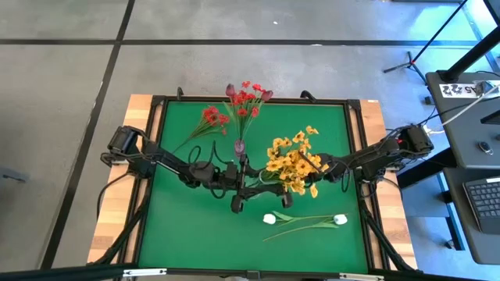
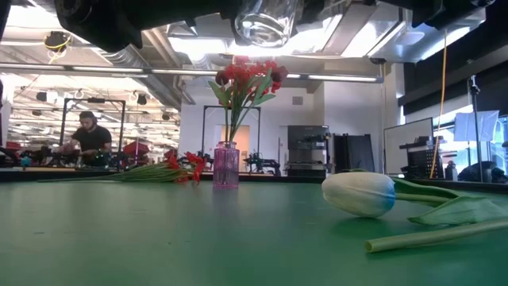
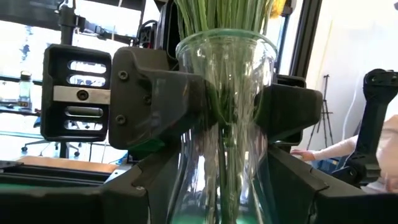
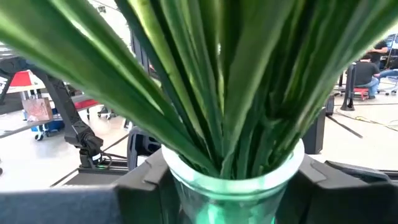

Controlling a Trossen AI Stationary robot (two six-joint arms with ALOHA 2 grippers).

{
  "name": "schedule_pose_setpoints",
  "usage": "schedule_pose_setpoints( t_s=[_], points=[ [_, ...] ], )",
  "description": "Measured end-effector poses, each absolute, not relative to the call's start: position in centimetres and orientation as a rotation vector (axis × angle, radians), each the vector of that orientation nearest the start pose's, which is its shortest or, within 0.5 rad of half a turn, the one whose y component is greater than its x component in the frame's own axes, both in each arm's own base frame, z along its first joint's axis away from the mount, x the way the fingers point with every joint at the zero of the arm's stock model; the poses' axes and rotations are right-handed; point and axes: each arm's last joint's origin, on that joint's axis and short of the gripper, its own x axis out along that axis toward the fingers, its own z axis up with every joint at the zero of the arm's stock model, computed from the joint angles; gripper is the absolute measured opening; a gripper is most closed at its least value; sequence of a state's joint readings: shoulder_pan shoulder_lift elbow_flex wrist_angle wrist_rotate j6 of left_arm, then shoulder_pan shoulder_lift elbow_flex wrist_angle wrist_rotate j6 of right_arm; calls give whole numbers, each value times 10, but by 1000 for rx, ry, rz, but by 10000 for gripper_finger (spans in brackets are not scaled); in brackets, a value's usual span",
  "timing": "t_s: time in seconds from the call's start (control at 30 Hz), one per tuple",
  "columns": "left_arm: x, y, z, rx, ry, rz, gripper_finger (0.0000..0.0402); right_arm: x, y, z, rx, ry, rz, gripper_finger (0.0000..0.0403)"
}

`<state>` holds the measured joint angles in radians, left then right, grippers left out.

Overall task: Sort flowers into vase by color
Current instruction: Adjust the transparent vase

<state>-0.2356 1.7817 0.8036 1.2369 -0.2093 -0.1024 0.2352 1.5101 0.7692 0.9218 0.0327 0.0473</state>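
Left wrist view | left tool [image 3: 227, 118] clamped on clear vase [image 3: 227, 93] w/ green stems [image 3: 227, 18] | right tool – state unclear | no legible writing

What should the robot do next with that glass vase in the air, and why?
Probably open the left gripper and let the right one hold the clear vase. It hangs in the air holding the yellow flowers, the left gripper clamped on it, the right gripper at its neck.

From above, the yellow-orange sprays [image 1: 295, 162] hide part of the clear vase [image 3: 225, 124] and the right tool's tips, the low view's top edge cuts that vase off at its base, and the person [image 2: 90, 139] beyond the desk is too small to tell more.
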Motion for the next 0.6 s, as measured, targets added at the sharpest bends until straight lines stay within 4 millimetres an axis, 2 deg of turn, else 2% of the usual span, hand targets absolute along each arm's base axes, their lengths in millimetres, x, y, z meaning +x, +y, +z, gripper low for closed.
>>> schedule_pose_setpoints(
  t_s=[0.1, 0.23, 0.3, 0.6],
  points=[
    [346, -77, 216, -160, -244, -21, 201, 312, 74, 263, 71, -170, 206, 177],
    [346, -81, 212, -158, -211, 55, 275, 310, 73, 262, 67, -126, 183, 177],
    [344, -85, 212, -137, -191, 104, 295, 308, 71, 262, 63, -92, 158, 177],
    [327, -99, 230, -76, -104, 253, 297, 293, 64, 268, 28, 40, 30, 178]
  ],
)
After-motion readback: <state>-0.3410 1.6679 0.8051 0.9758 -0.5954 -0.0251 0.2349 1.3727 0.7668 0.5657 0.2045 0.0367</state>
